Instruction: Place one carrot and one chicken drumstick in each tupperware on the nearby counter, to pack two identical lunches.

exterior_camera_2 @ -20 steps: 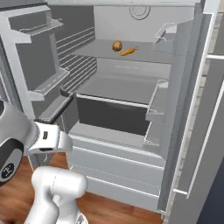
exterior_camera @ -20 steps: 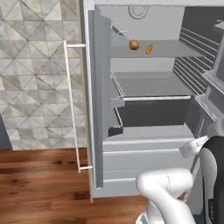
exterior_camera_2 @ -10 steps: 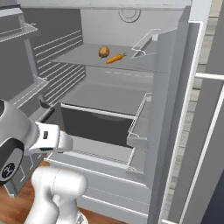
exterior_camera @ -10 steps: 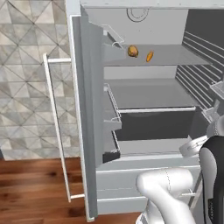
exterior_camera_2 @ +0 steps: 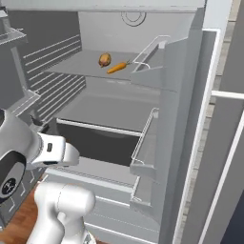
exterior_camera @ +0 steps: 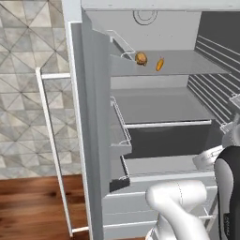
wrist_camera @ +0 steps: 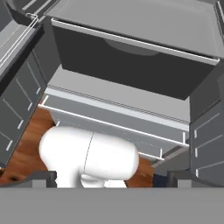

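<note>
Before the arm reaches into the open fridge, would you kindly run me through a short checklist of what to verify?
1. Fridge door open, upper grey fridge shelf exposed: ok.
2. Orange tapered carrot lying on that shelf: ok.
3. Brown rounded chicken drumstick beside the carrot, the two apart: ok in the right base view.
4. Two-finger gripper open and holding nothing, its dark fingertips standing wide at the hand view's bottom: ok.
5. Gripper at shelf height: not ok; the hand camera faces the dark lower drawer, well below the food.
6. Light-grey tupperware trays and wooden counter ready: cannot tell.
</note>
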Available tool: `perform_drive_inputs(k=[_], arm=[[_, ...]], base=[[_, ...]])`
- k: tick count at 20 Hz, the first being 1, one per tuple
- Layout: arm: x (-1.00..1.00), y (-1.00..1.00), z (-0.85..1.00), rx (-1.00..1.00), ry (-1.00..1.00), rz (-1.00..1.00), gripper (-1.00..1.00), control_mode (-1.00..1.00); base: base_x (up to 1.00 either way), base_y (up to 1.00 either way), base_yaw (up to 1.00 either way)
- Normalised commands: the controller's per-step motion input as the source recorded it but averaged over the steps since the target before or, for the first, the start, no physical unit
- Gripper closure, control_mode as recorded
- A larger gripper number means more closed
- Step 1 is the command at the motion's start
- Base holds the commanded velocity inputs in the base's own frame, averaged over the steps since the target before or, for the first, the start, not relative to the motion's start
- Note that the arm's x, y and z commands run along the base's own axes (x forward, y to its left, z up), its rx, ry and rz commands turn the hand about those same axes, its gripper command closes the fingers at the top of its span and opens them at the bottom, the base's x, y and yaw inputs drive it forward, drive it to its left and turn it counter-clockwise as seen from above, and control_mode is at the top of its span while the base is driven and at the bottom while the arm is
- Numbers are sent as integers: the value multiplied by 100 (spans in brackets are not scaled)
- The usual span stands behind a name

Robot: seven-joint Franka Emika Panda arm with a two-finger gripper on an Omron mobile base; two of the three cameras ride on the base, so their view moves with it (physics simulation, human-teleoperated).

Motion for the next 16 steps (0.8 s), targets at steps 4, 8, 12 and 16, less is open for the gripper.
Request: perform_drive_inputs(k=[4, 8, 12, 16], arm=[[0, 0, 0, 0, 0, 0, -100, 100], [0, 0, 0, 0, 0, 0, -100, 100], [4, 0, 0, 0, -2, 0, -100, -100], [-16, 0, 19, 0, -23, -3, -100, -100]], base=[[69, 0, -11], [48, 0, -4], [0, 0, 0], [0, 0, 0]])
